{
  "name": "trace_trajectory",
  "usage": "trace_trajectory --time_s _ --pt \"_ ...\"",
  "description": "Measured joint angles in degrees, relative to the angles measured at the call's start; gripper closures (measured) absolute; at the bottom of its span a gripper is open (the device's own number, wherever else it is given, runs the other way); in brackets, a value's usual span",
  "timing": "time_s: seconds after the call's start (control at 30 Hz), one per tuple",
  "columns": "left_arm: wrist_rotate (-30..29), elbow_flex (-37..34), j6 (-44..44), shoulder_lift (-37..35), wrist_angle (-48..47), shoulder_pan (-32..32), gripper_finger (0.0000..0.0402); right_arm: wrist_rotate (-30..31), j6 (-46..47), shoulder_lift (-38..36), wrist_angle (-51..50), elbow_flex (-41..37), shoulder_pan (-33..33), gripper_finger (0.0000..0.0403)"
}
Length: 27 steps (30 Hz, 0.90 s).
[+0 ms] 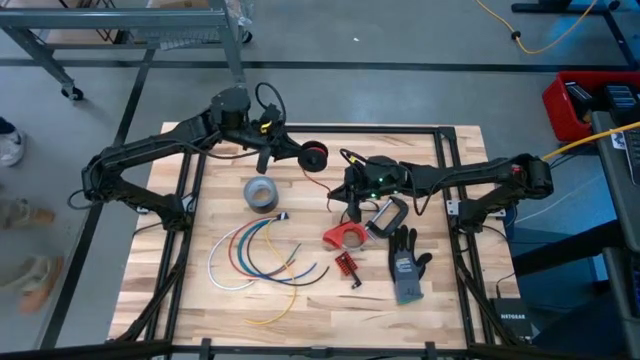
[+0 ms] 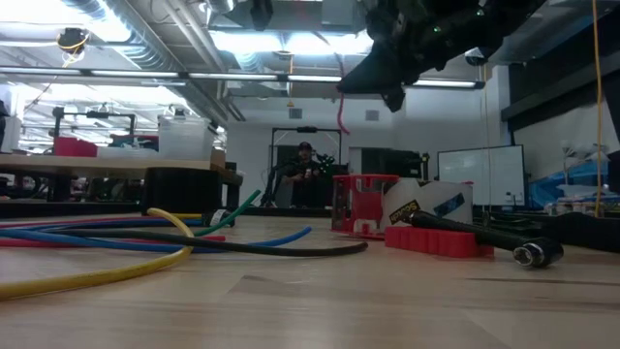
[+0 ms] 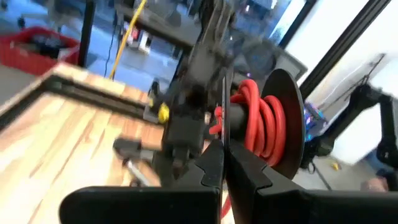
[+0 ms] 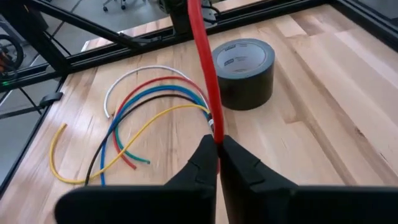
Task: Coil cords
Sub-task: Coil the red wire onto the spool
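Cords: a loose bunch of thin wires [image 1: 255, 252], white, red, blue, black, green and yellow, lies curved on the wooden table [image 1: 200, 300], on the left half, near the front edge.
Red cord: a long red cord [image 4: 204, 68] goes from the black spool [image 1: 314, 155] near the back edge down to the right gripper; several turns of it are wound on the spool.
Left gripper: the left gripper [image 3: 222, 163] is clenched on the rim of the spool disc and holds it above the table, near the back edge.
Right gripper: the right gripper [image 4: 217, 152] is pinched on the red cord, raised over the middle of the table, just right of the tape roll.
Tape roll: a grey tape roll [image 4: 244, 70] lies flat between the spool and the bunch of wires; its inner label has print, too small to read.
Other things: a red tape dispenser, a small red comb-like piece [image 1: 346, 264] and a grey glove [image 1: 407, 264] lie on the right half.
Writing: the roll in the red tape dispenser in the low view [image 2: 426, 206] has a yellow and black mark, not readable.
Open room: bare wood shows along the front edge and at the front left corner.
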Motion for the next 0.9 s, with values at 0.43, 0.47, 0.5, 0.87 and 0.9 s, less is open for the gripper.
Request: trace_trajectory --time_s 0.43,0.47,0.5,0.87,0.9 --pt "-8.49 0.00 7.50 -0.11 -15.84 -0.07 0.0401 10.01 -0.26 -9.79 -9.44 -0.02 -0.02 0.0399" --pt "-9.15 0.00 7.70 -0.11 -16.49 -0.07 0.0401 11.17 -0.29 -10.65 -9.78 -0.02 -0.02 0.0400" --pt "-9.75 0.00 7.77 -0.11 -17.06 -0.12 0.0401 12.09 -0.45 -11.34 -10.00 -0.02 -0.02 0.0400" --pt "-18.95 -0.59 8.46 0.33 -19.55 -5.46 0.0401 20.13 -1.29 -15.89 -7.30 -0.02 -0.02 0.0401" --pt "-20.18 -0.59 8.46 0.43 -20.15 -5.94 0.0401 20.11 -1.34 -15.89 -6.44 0.03 -0.02 0.0401"
